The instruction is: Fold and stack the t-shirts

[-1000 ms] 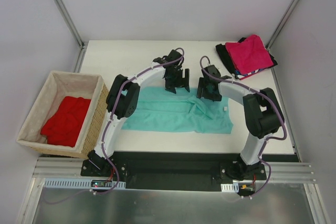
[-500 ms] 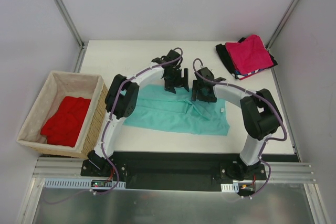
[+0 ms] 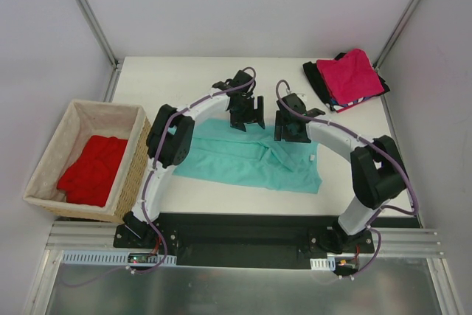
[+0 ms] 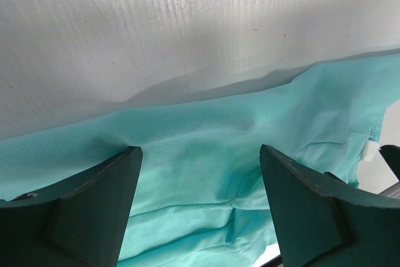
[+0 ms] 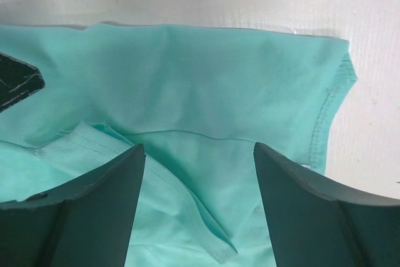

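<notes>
Right now both of my pincers hang with their jaws apart, gripping nothing. My left gripper (image 3: 247, 117) and right gripper (image 3: 293, 130) sit side by side over the far edge of the rumpled teal-green cloth t-shirt (image 3: 236, 161), which lies spread on the white table (image 3: 169, 79) between my arms. At the far right corner, the folded magenta-pink t-shirt (image 3: 354, 75) rests on a black t-shirt (image 3: 318, 79). The bright red t-shirt (image 3: 92, 171) lies inside the tan woven wicker basket (image 3: 140, 151) on my left.

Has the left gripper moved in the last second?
No. The left gripper sits just as far from the table's back edge, over the teal t-shirt.
</notes>
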Motion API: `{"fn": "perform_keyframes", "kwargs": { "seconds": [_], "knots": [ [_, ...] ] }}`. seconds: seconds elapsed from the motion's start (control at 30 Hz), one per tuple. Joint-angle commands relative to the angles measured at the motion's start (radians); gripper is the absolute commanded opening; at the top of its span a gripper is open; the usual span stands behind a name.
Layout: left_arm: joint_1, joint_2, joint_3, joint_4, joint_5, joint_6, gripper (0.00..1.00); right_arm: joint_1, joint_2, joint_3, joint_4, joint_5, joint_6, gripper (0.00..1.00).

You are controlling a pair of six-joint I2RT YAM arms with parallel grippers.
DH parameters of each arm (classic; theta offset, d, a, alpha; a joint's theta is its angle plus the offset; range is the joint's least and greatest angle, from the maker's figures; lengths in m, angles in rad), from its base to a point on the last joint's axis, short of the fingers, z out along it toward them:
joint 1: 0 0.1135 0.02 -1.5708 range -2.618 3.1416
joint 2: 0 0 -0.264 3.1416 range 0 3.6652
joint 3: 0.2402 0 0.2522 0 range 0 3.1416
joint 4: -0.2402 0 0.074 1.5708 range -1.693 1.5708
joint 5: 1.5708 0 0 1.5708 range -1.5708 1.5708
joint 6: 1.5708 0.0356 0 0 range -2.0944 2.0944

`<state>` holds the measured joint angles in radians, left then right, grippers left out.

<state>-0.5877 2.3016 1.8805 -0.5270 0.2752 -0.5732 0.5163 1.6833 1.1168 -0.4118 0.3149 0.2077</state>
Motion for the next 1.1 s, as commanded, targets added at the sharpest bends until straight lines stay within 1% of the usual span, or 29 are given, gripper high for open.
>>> {"fn": "perform_keyframes", "kwargs": {
  "seconds": [0.0,0.2,0.4,0.57,0.83,1.07],
  "knots": [
    [0.008,-0.03,-0.04,-0.051,-0.056,0.006,0.78,0.005,-0.036,0.058,-0.051,0.03,-0.024,0.74],
    [0.011,-0.042,-0.061,-0.051,-0.065,0.01,0.78,0.007,0.035,0.135,-0.061,0.006,-0.021,0.74],
    [0.014,-0.064,-0.078,-0.051,-0.077,0.012,0.78,0.008,0.14,0.202,-0.061,-0.022,-0.025,0.74],
    [0.022,-0.073,-0.086,-0.051,-0.082,0.012,0.78,0.007,0.19,0.206,-0.047,-0.043,-0.016,0.74],
    [0.023,-0.065,-0.081,-0.051,-0.073,0.009,0.78,0.011,0.187,0.198,-0.051,-0.05,-0.014,0.74],
    [0.023,-0.051,-0.077,-0.05,-0.076,0.003,0.78,0.042,0.158,0.202,-0.085,-0.037,-0.019,0.74]
  ]
}}
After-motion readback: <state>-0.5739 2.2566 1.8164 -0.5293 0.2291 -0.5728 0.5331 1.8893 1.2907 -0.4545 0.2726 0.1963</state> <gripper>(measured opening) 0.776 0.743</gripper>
